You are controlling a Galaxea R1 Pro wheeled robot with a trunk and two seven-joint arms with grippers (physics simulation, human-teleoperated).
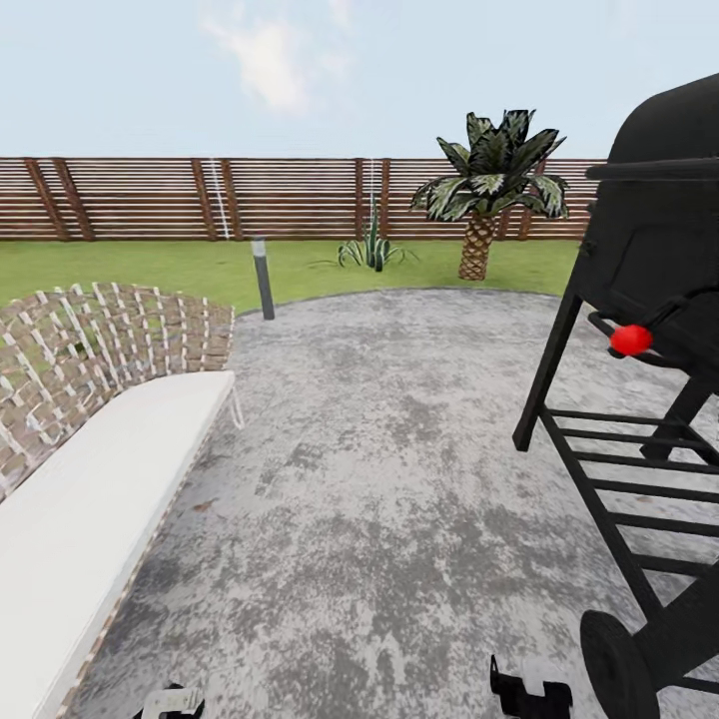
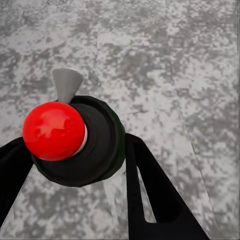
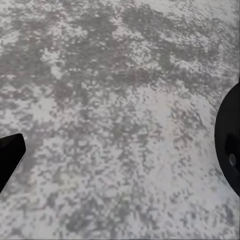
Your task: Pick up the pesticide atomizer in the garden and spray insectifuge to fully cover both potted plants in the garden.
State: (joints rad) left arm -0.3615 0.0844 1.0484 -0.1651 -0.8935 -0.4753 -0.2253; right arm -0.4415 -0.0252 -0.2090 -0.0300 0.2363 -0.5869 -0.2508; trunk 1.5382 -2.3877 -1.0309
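Grey paving [image 1: 399, 479] lies below; left end effector [image 2: 75, 165] grips the atomizer [image 2: 85, 142].

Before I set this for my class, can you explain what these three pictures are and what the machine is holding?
These are simulated pictures from a wheeled robot with two arms, each ending in a gripping tool. The wide picture comes from its head camera: grey paving, a white-cushioned woven bench on the left, a black barbecue on the right, then lawn, a palm and a slatted fence. The other two come from cameras by each wrist, looking down at the paving. The left tool grips what looks like the pesticide atomizer, seen from above: dark body, red ball, grey nozzle. The right tool seems to hold nothing.
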